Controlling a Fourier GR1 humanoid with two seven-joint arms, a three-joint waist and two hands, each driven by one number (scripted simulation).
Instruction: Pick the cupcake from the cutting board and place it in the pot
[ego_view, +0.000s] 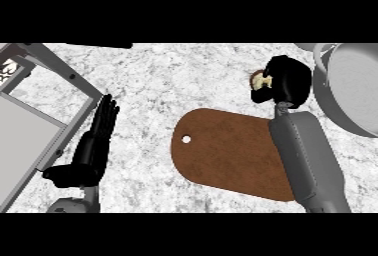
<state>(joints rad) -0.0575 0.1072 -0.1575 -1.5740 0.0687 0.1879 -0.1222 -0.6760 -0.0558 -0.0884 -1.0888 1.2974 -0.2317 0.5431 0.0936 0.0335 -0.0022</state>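
My right hand (284, 80) is curled round the cupcake (258, 80), whose pale frosting and brown base peek out at the hand's left side. Hand and cupcake are beyond the far edge of the brown cutting board (225, 150), over the marble counter, just left of the grey pot (347, 90) at the right edge. The board lies bare, with a small hole near its left end. At the left, my left hand (92, 145) rests open, fingers straight and pointing up.
A grey metal-framed appliance (37, 115) fills the left edge beside my left hand. A dark object (100, 45) shows at the counter's far edge. My right forearm (306, 155) lies across the board's right end.
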